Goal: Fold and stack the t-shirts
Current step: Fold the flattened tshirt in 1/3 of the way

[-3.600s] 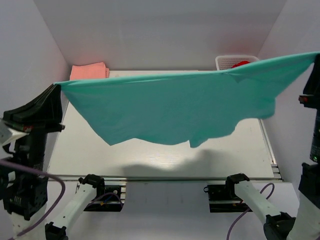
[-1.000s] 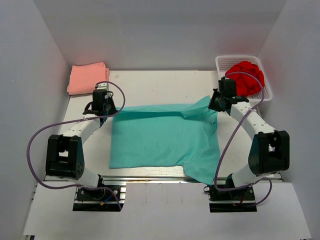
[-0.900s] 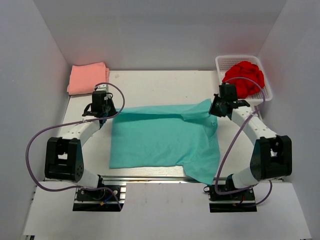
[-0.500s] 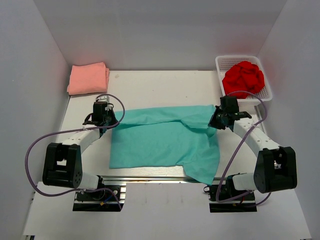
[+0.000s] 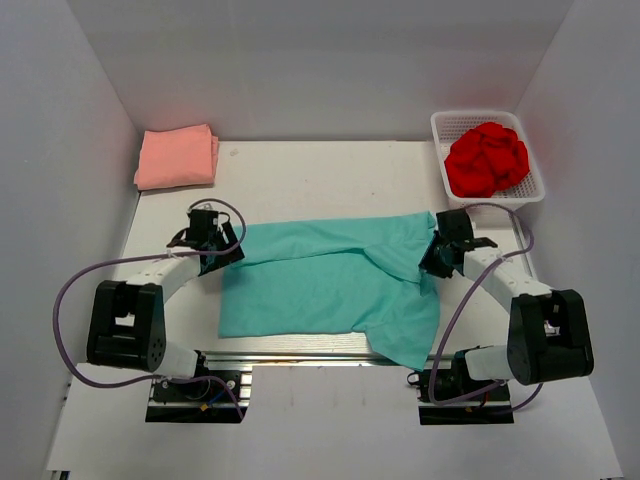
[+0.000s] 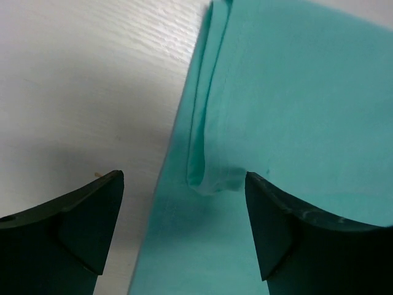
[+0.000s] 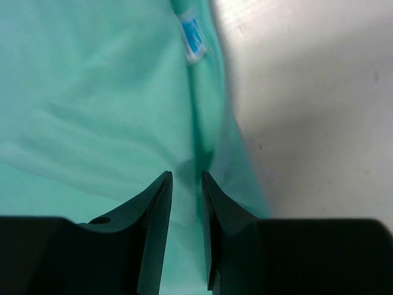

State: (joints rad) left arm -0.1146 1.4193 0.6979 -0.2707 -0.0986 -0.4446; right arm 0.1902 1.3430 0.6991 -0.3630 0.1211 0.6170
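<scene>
White worktop (image 5: pixel 320 180), white walls around. Teal t-shirt (image 5: pixel 320 280) lies spread at centre, one flap trailing toward 5 o'clock. On left wrist feed I see left fingers (image 6: pixel 86 215) wide apart, straddling folded hem at shirt's 10 o'clock corner, gripping nothing. Right fingers (image 7: pixel 153 227) slightly open, loosely around ridge of cloth at shirt's 2 o'clock corner. Pink t-shirt (image 5: pixel 177 157) folded at 10 o'clock. Red t-shirt (image 5: pixel 487 160) bunched in white basket (image 5: pixel 447 122) at 2 o'clock.

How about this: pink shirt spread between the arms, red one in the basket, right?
No, the top view shows the teal shirt spread between the arms; the pink shirt lies folded far left. The red one is in the basket.
</scene>
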